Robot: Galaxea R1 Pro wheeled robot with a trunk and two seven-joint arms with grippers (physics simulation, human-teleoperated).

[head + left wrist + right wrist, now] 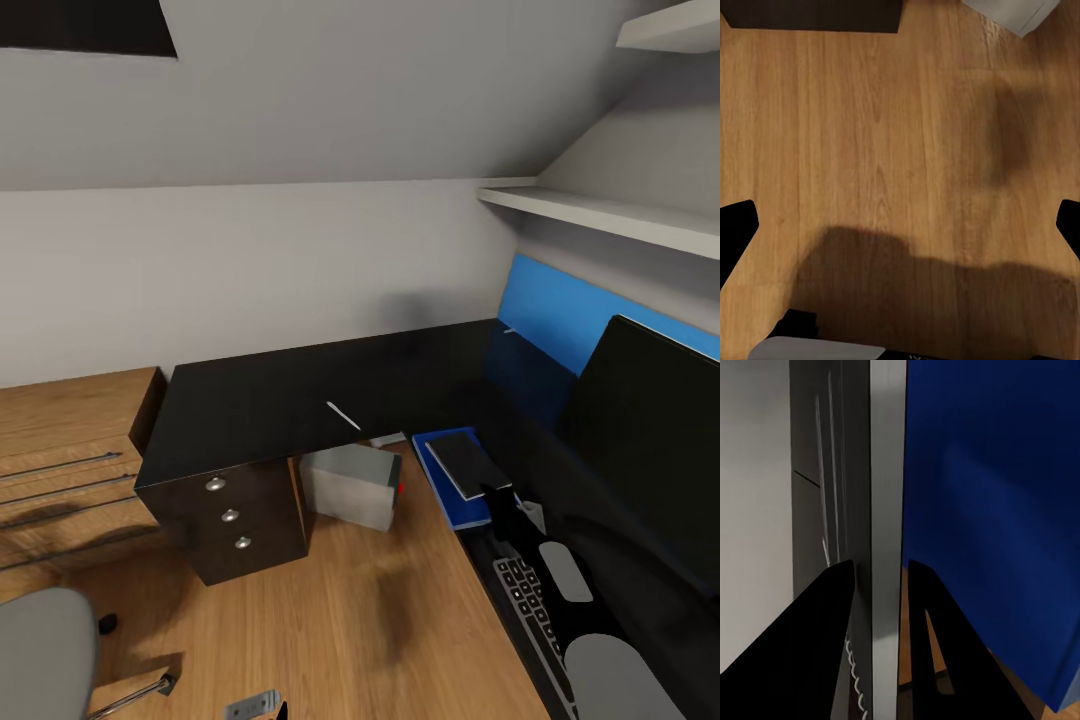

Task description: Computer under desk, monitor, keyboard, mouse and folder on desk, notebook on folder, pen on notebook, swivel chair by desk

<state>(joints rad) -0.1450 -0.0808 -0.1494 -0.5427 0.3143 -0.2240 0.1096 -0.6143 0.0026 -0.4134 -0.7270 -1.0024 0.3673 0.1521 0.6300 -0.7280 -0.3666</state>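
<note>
The dark grey notebook [466,462] is held just above the blue folder [440,488], which sits on the black desk [260,400] in front of the monitor [650,440]. My right gripper [497,503] is at the notebook's near edge. In the right wrist view, my right gripper [885,645] is shut on the notebook [886,510], with the folder [990,510] beside it. The white pen [343,415] rests on the desk's other wing. Under the desk stands the grey computer [350,485]. The keyboard [528,608] lies beside my arm. My left gripper [900,229] hangs open over the floor. The mouse is hidden.
The swivel chair [45,655] stands at the near left on the wooden floor [380,620]. A light wooden drawer unit [70,470] adjoins the desk's drawers [230,515]. A blue panel [555,310] and shelves [600,215] line the wall behind the monitor.
</note>
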